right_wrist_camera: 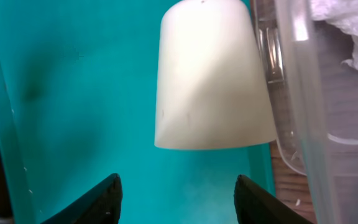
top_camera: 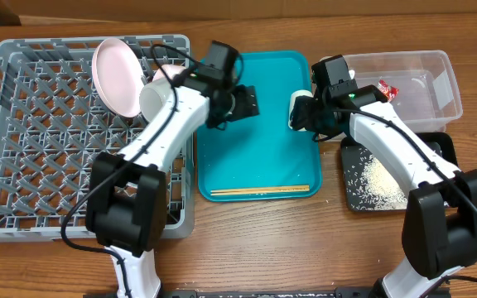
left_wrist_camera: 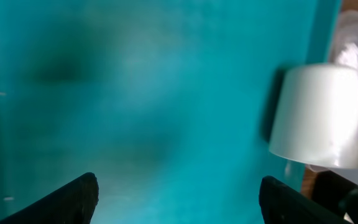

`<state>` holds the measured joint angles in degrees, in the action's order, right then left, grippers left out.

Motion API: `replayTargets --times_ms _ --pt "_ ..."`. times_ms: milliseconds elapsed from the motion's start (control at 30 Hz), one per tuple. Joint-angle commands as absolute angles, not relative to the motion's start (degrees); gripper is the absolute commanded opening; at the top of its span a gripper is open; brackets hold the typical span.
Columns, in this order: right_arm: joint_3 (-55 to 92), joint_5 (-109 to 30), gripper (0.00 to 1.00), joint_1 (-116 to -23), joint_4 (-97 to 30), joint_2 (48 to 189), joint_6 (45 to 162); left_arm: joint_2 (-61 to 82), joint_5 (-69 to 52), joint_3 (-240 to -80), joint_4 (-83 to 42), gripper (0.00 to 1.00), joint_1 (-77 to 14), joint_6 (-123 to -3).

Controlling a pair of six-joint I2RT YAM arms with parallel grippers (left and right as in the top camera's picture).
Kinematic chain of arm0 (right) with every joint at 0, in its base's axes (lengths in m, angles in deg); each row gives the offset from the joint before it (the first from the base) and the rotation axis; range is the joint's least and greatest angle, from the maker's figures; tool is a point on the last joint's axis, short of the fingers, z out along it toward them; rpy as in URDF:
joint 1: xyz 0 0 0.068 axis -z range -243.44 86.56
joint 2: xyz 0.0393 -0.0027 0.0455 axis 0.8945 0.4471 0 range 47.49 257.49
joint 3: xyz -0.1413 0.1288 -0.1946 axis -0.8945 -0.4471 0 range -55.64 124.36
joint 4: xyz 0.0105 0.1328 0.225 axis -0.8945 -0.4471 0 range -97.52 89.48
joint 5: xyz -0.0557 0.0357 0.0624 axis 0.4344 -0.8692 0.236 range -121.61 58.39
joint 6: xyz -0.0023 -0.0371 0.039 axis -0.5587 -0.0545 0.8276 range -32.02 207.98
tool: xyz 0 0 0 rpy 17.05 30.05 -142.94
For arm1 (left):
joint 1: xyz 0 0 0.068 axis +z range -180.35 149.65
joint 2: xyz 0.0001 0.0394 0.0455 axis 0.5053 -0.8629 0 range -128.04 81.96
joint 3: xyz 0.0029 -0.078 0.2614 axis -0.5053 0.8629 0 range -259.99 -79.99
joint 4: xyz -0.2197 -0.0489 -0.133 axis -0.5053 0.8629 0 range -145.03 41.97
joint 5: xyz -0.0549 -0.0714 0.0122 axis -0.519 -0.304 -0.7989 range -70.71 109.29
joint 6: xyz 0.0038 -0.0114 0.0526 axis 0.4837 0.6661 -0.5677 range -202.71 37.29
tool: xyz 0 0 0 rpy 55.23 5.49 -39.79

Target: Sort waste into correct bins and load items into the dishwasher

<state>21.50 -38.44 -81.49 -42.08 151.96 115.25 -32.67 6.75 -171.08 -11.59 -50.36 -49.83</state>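
We count one white cup [right_wrist_camera: 210,81] just beyond the parted fingers of the right gripper [right_wrist_camera: 178,186], and two chopsticks [top_camera: 261,191]; the left gripper [left_wrist_camera: 179,186] stands parted too.

The white cup [right_wrist_camera: 213,74] rests on the teal tray [right_wrist_camera: 73,93], just beside the clear tub [right_wrist_camera: 328,124], jaws parted.
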Motion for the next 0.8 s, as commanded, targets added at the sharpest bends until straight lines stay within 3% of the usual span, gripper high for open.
replayTargets --times_ms 0,533,667,767 --pt "22.18 -37.24 0.58 -81.82 -41.51 152.42 124.36 -28.69 2.25 -171.75 -10.28 0.84 -45.99 -52.54" --pt "21.50 -35.16 0.48 -81.88 -36.50 154.84 139.27 -25.00 1.86 -171.75 -4.68 0.84 -41.64 -60.69" --pt "21.50 -34.70 0.49 -82.21 -35.80 155.13 141.89 -24.71 1.64 -171.82 -4.73 0.74 -42.15 -60.95" --pt "21.50 -34.66 0.49 -82.84 -34.10 155.76 142.09 -23.53 1.66 -172.23 -5.34 0.74 -42.58 -61.43"
